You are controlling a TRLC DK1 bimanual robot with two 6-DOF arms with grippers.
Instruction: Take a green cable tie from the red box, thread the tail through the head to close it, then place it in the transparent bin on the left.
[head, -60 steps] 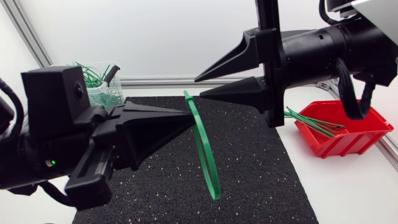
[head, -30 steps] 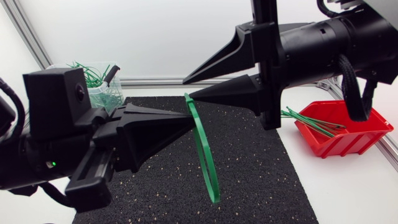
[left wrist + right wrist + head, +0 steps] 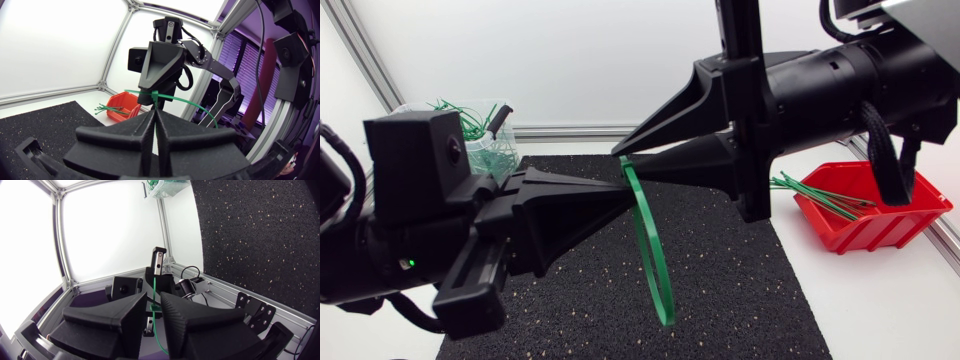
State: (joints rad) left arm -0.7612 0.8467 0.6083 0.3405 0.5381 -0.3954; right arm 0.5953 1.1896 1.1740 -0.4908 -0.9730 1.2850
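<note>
Contact between right gripper (image 3: 617, 156) and green cable tie (image 3: 650, 240) is hard to judge.

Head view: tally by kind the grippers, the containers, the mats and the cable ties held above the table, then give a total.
Grippers: 2 (left gripper, right gripper)
Containers: 2 (red box, transparent bin)
Mats: 1 (black mat)
Held ties: 1 (green cable tie)
Total: 6
</note>
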